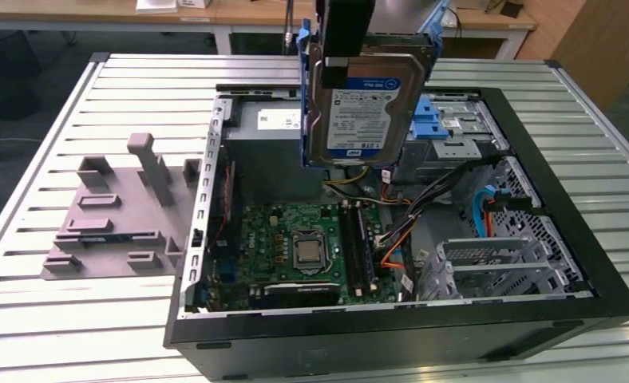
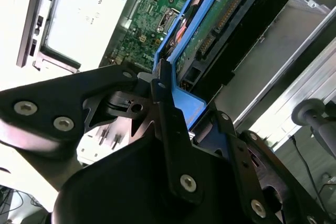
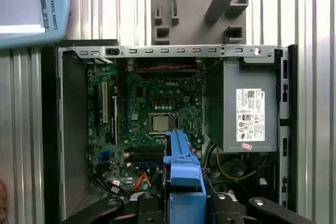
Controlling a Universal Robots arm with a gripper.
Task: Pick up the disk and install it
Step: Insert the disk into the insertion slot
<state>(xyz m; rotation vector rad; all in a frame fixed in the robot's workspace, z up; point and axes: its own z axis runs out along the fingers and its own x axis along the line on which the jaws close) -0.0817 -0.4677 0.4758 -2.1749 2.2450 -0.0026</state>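
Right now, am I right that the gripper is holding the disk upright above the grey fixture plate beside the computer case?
Not quite. The gripper does hold the disk upright, but above the open computer case, not above the grey fixture plate, which lies beside the case on the exterior view's left. The exterior view shows this.
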